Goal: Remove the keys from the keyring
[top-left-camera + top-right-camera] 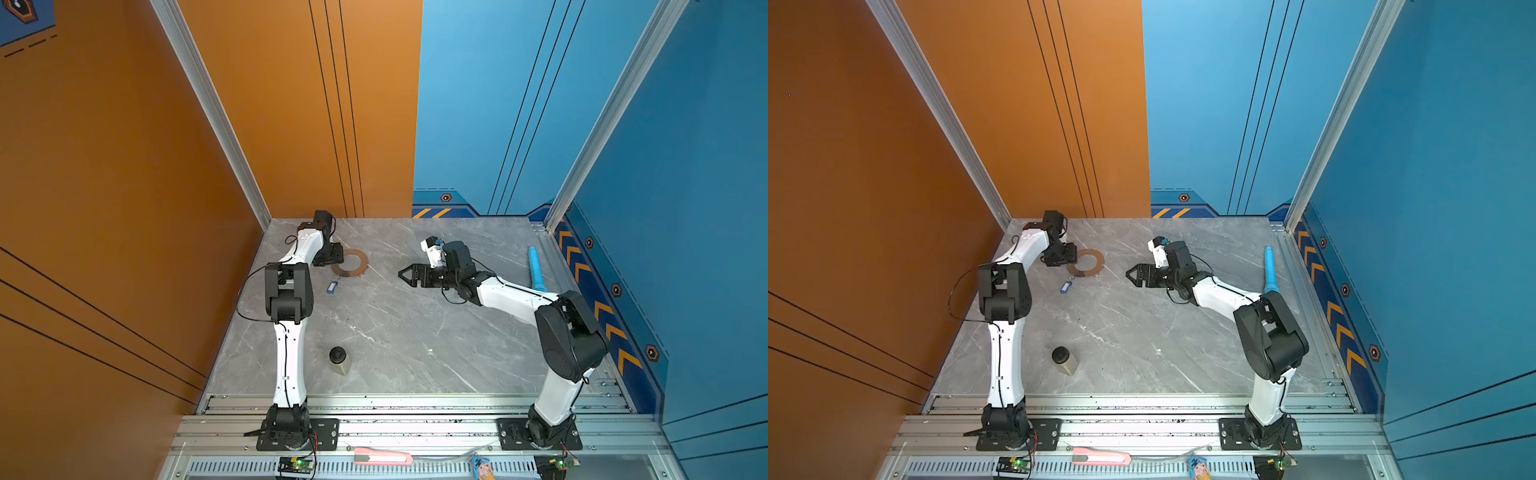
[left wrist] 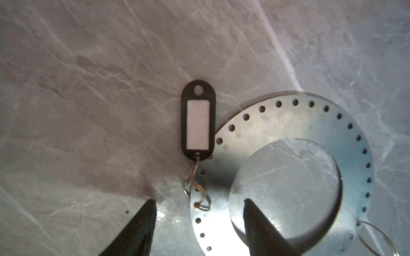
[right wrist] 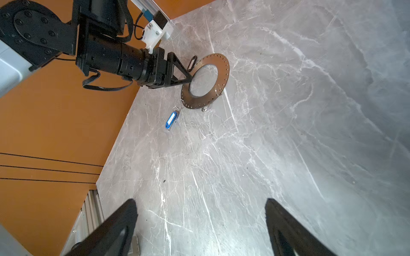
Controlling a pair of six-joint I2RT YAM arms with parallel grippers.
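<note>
Left gripper (image 2: pixel 199 200): jaws apart, astride keyring (image 2: pixel 288 119) band.
Right gripper (image 3: pixel 200 200): apart, empty.
Keyring: thin, stiff, likely slick; pinch band.
Black key (image 2: pixel 198 124): light; pull by tag.

A grey marbled counter (image 1: pixel 395 332) carries a small black-capped bottle (image 1: pixel 338 360) standing near its front left, and a light blue tube (image 1: pixel 535 268) lying along its right edge. A flat pink object (image 1: pixel 382 457) lies on the metal rail (image 1: pixel 436 428) in front.

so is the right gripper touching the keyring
Apart. In both top views bare table shows between the right gripper and the keyring.
</note>
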